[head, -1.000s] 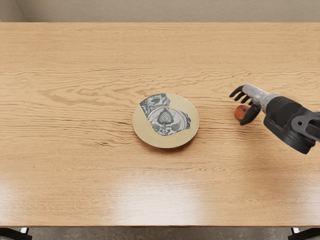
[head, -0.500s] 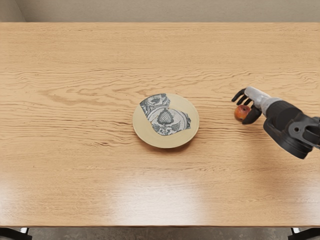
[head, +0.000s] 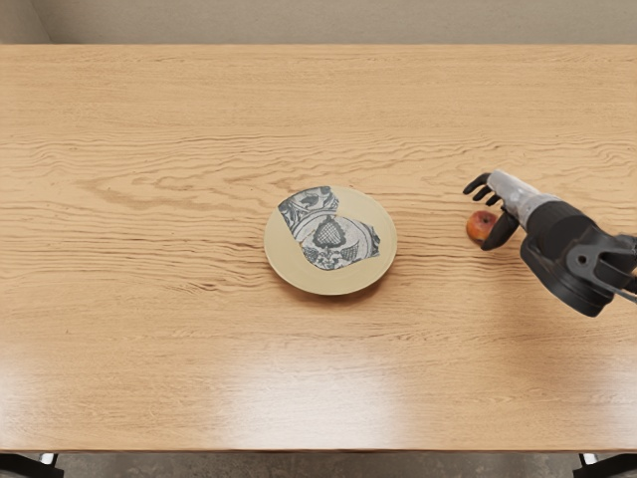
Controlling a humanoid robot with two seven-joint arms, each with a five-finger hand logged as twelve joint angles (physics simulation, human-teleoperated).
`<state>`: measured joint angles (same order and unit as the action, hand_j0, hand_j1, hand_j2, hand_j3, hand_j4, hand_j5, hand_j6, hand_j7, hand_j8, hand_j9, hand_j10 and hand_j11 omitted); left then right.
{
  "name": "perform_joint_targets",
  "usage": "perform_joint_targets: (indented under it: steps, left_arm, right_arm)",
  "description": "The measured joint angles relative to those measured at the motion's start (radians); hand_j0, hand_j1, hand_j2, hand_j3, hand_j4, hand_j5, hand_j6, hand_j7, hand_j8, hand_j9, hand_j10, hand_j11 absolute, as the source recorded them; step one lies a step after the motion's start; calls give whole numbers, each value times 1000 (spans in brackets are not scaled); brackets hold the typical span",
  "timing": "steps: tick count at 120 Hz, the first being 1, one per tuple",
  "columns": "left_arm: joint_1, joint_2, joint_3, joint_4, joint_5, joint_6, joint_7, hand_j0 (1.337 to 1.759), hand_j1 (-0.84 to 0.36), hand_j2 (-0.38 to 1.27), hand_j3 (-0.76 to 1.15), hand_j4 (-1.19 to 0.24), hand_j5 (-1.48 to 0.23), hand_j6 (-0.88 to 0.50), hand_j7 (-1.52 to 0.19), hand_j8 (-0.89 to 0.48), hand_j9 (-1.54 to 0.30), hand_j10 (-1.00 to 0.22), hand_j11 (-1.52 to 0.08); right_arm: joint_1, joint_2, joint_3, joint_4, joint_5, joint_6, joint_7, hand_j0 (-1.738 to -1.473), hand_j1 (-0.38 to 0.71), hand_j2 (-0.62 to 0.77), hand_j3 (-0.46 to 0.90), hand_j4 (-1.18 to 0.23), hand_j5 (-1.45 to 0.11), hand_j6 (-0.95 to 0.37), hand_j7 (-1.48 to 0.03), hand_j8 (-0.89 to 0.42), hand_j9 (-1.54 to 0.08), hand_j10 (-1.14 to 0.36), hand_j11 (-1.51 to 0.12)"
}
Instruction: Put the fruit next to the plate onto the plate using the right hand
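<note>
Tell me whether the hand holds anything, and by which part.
Nothing is held. The right hand is open at the fruit, fingers spread over it, thumb beside it; the fruit lies on the table.

table (head: 149, 329): wood, pronounced grain, smooth satin finish w/ soft glare patch nr front edge. plate (head: 287, 267): matt tan body, ceramic-like, grey printed patch. fruit (head: 481, 225): smooth reddish skin, slight sheen. right hand (head: 497, 202): dark matt plastic-like shell, pale metal-look wrist section.
</note>
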<state>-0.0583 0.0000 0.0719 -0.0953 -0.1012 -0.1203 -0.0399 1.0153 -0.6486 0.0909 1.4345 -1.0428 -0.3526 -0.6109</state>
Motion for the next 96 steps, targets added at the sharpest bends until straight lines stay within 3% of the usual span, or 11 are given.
perform_joint_targets:
  steps: [50, 96]
  left_arm:
    - [0, 0, 0, 0, 0, 0, 0, 1658, 73, 46, 0, -230, -299, -230, -299, -230, -299, -230, -299]
    - [0, 0, 0, 0, 0, 0, 0, 1658, 73, 46, 0, -230, -299, -230, -299, -230, -299, -230, -299]
  right_arm:
    - [-14, -19, -40, 71, -50, -104, 0, -1658, 76, -67, 0, -359, -464, -361, -463, -359, -464, -359, -464]
    - [-22, -7, -72, 39, -59, -132, 0, -1658, 103, -71, 0, -383, -493, -384, -493, -375, -494, -382, -493]
